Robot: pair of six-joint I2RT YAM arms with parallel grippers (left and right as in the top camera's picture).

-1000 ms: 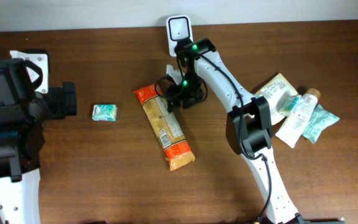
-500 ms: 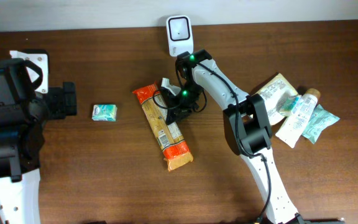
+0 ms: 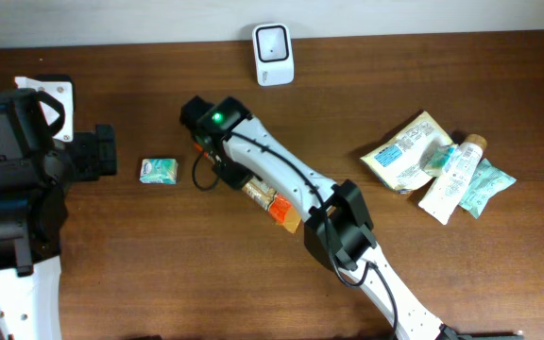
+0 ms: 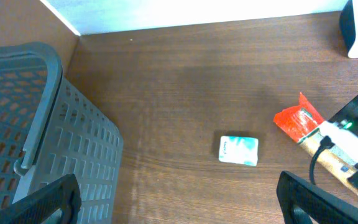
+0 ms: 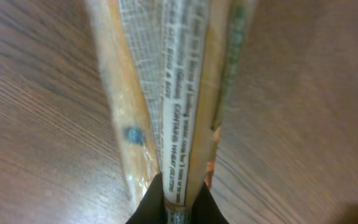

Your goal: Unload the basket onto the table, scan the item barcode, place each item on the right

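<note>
The item is a long clear pasta package with orange ends, lying slantwise in mid-table, mostly under my right arm. Close up, the package stands on edge and runs away from the camera. My right gripper is shut on its near end, a black finger on each side. In the overhead view that gripper lies left of the white scanner, which stands at the table's back edge. The package's red end also shows from the left wrist. My left gripper hovers open over bare wood at the far left.
A small teal packet lies between the two arms. A grey plastic basket stands at the far left. Several pouches and a tube lie at the right. The wall runs along the table's back edge.
My right arm has swung left from beside the scanner and its jaws have closed on the package. The package has turned and shifted. The left arm has stayed still.
</note>
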